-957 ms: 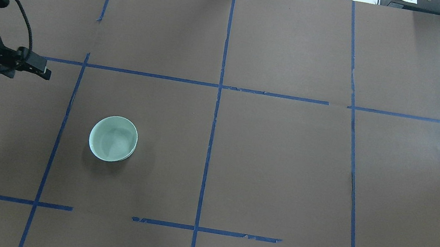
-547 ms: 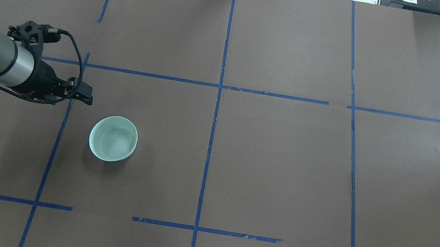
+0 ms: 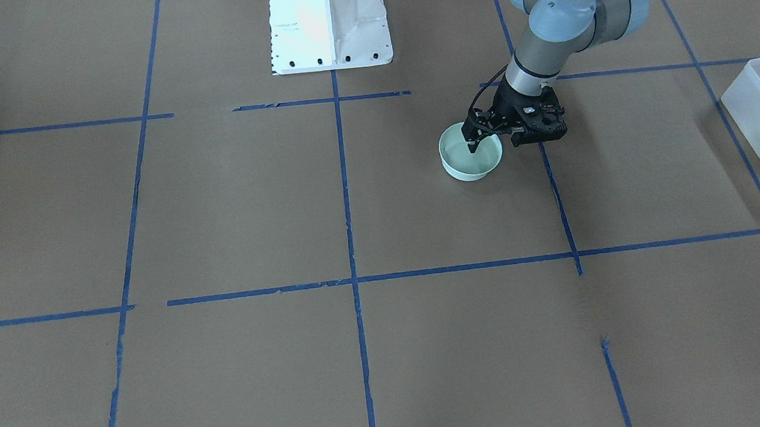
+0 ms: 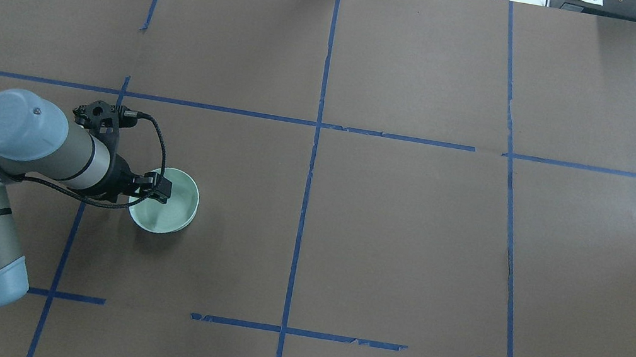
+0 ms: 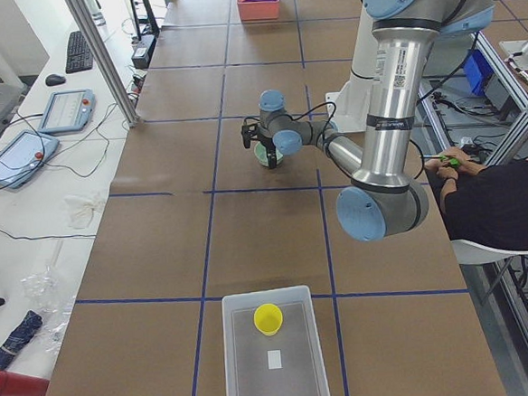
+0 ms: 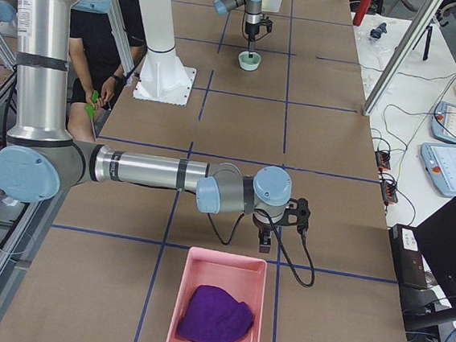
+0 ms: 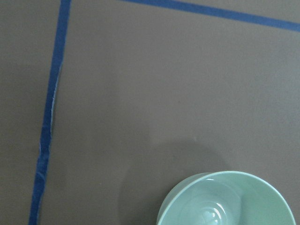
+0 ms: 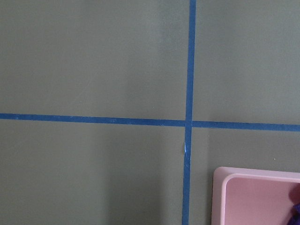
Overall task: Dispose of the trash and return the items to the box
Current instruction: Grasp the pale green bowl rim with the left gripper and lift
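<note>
Compared with half a second ago, the left pincer (image 4: 162,186) is being found carried forward from beside the blue tape line to the near rim of the pale green bowl (image 4: 172,211). One finger is apparently being dipped inside that rim, but whether the jaws are being held apart or together cannot be told from these views. The bowl is being left upright on the table (image 4: 411,232), with nothing being seen inside it. The yellow cup (image 5: 268,318) is already being kept in the frosted box (image 5: 299,381) at the table's end on the robot's left, well apart from the bowl. The bowl is being judged stiff, glossy and probably ceramic, hence fairly heavy for its size, slippery and liable to chip. A pinch across the rim wall, one finger inside and one outside, is being considered the sensible hold. The table's brown paper covering, being crossed by blue tape lines (image 4: 304,202), is being judged flat and matte, and the way toward the box is being judged unobstructed in the front view. The right pincer (image 6: 265,241) is being held just short of a pink bin (image 6: 227,261) carrying a purple cloth (image 6: 214,319); its state cannot be told.
</note>
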Controlling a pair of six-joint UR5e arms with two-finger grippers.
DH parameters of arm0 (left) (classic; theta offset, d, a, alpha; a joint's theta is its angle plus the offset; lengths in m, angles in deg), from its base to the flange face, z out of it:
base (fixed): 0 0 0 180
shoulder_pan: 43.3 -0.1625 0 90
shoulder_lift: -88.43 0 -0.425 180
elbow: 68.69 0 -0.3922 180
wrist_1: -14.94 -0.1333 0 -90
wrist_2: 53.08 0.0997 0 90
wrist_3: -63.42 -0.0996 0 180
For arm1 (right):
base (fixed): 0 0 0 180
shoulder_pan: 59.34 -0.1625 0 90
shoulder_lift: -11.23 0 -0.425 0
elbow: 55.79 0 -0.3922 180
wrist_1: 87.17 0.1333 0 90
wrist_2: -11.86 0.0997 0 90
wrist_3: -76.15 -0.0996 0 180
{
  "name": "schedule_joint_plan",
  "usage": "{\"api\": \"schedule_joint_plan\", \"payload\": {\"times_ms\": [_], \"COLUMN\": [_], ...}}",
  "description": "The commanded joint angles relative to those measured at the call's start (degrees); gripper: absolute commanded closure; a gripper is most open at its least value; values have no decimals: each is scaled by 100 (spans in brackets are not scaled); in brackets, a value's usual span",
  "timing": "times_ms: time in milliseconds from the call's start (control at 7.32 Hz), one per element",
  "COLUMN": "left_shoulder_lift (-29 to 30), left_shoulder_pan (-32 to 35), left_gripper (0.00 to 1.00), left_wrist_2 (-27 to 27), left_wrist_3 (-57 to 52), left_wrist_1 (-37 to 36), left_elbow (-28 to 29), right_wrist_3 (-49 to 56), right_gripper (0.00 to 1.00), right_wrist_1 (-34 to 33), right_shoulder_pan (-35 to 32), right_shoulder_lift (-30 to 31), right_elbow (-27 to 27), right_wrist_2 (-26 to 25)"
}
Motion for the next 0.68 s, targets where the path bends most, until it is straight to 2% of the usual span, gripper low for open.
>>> {"api": "schedule_joint_plan", "payload": {"times_ms": [0, 137, 547], "left_shoulder_lift": [12, -5, -14], "left_shoulder_pan": [-64, -64, -46], "left_gripper": [68, 100, 100], "left_wrist_2": [44, 36, 27], "left_wrist_3": [46, 37, 37], "left_wrist_1": [-9, -9, -53], "left_elbow": [35, 35, -44], "right_wrist_3": [-48, -57, -74], "right_gripper": [0, 0, 0], "right_wrist_1": [13, 22, 31], "right_shoulder_pan": [-4, -4, 4], "right_shoulder_lift": [4, 13, 21], "right_elbow": [-20, -29, -37], "right_wrist_2": [-21, -64, -82]}}
